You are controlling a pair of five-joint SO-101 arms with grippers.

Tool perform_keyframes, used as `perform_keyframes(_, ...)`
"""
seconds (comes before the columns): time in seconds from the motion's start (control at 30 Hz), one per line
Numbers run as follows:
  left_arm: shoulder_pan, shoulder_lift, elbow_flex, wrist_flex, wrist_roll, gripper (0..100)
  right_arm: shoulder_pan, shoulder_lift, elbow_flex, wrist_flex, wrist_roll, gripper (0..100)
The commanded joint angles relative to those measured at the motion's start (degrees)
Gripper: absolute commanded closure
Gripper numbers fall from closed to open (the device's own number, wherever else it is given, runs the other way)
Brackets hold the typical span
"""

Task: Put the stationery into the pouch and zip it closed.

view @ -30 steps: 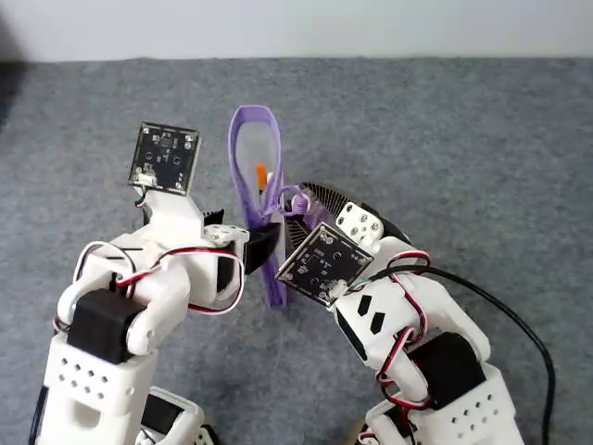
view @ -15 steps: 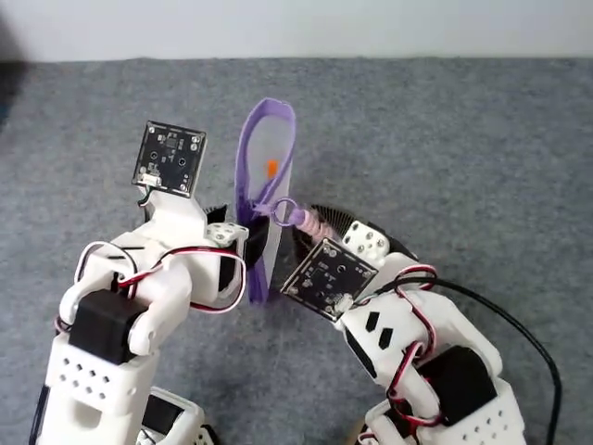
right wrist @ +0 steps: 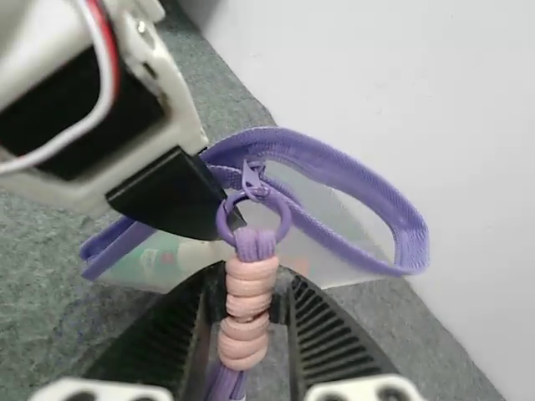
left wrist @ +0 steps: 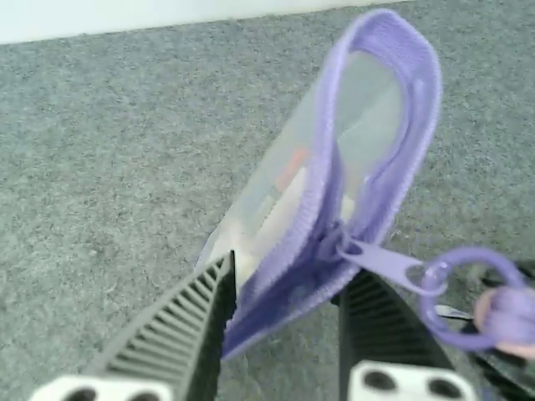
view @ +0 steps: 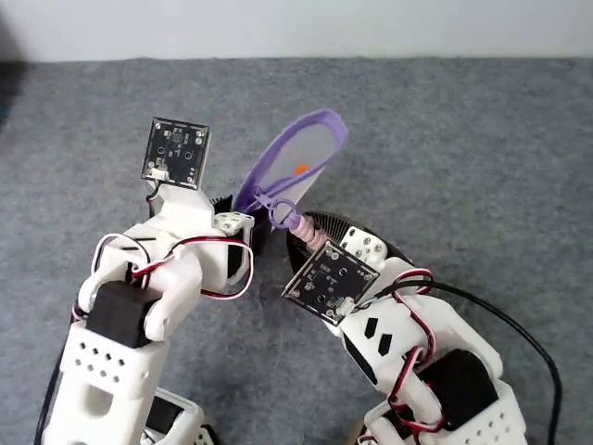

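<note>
The left gripper (left wrist: 288,280) is clamped on the near end of the purple pouch (view: 301,158). The right gripper (right wrist: 247,292) is closed on the pink coiled zip pull (right wrist: 245,326). Over the last second, in the high view, the pouch's far end has swung from 12 o'clock round to about 1 o'clock, and both arms have shifted with it. The mouth gapes wide, with an orange piece of stationery (view: 298,170) inside. The zip looks about half drawn, so closing is likely well under way.

A grey, carpet-like table surface (view: 482,139) runs back to a plain white wall (view: 371,28) behind it.
</note>
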Motion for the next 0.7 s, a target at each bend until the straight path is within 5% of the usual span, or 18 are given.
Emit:
perform_keyframes(0.0, 0.7, -0.79, -0.31, -1.67, 0.26, 83, -0.48, -0.84, -2.9, 0.4, -0.62, 99.1)
perform_keyframes(0.53, 3.34, -0.79, -2.77, -1.58, -2.11, 83, -0.48, -0.84, -2.81, 0.84, -0.62, 99.1)
perform_keyframes(0.67, 3.34, -0.88, -3.12, -1.41, -2.64, 91, -0.4, -0.84, -2.81, 0.84, -0.62, 99.1)
